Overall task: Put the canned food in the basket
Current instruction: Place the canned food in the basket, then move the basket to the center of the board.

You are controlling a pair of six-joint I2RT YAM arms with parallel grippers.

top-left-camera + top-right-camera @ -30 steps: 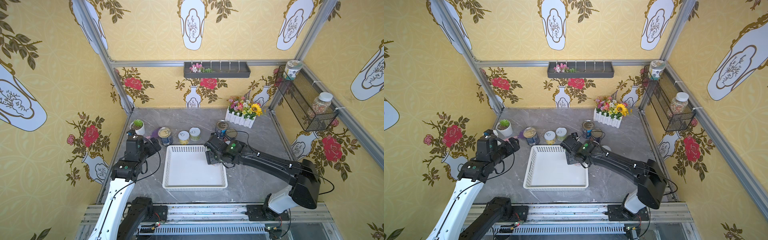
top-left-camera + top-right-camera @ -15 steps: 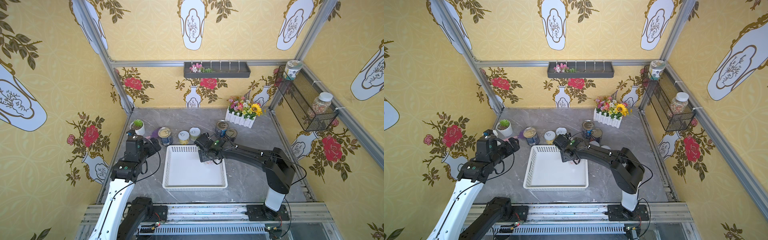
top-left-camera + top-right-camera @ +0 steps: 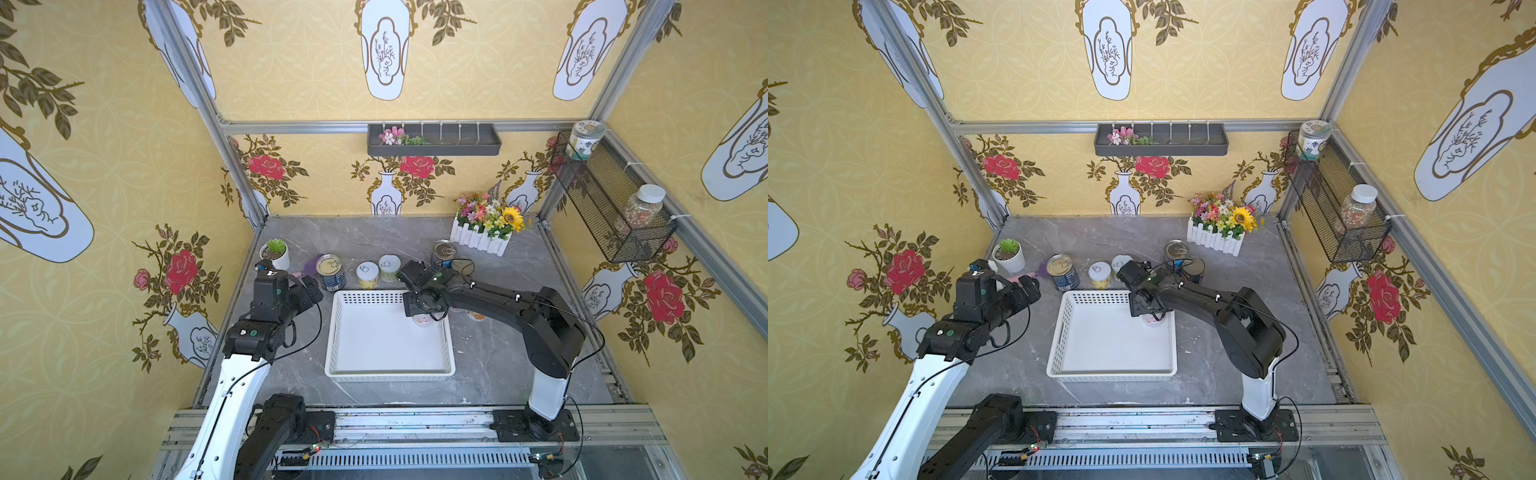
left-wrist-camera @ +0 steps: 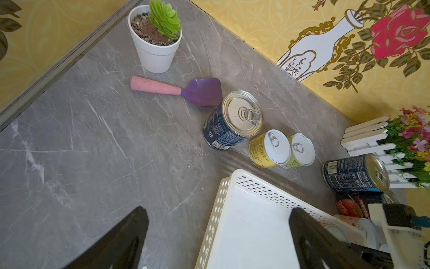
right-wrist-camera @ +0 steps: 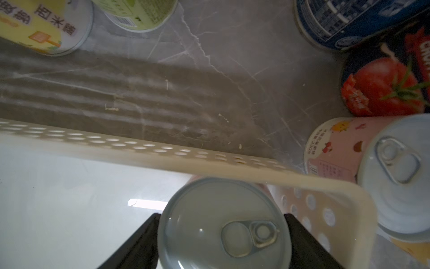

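Perforated plastic basket (image 3: pixel 365 297), cylindrical pull-tab can (image 5: pixel 223 228)

A robot test cell dressed up as a homely room. The walls are yellow panels of rose-and-vase wallpaper (image 3: pixel 311 75) held in bare aluminium framing (image 3: pixel 291 126), set around a grey marble-look tabletop (image 3: pixel 374 232). Household props dress it: a potted succulent (image 3: pixel 275 253) near the far left corner, a white picket flower box (image 3: pixel 484 239) near the far right corner, a dark wall tray (image 3: pixel 434 147), and a black wire basket (image 3: pixel 598 199) holding 2 jars (image 3: pixel 642 210). Along the near edge runs a metal rail (image 3: pixel 415 424) carrying 2 robot arm bases (image 3: pixel 536 430) with exposed wiring.
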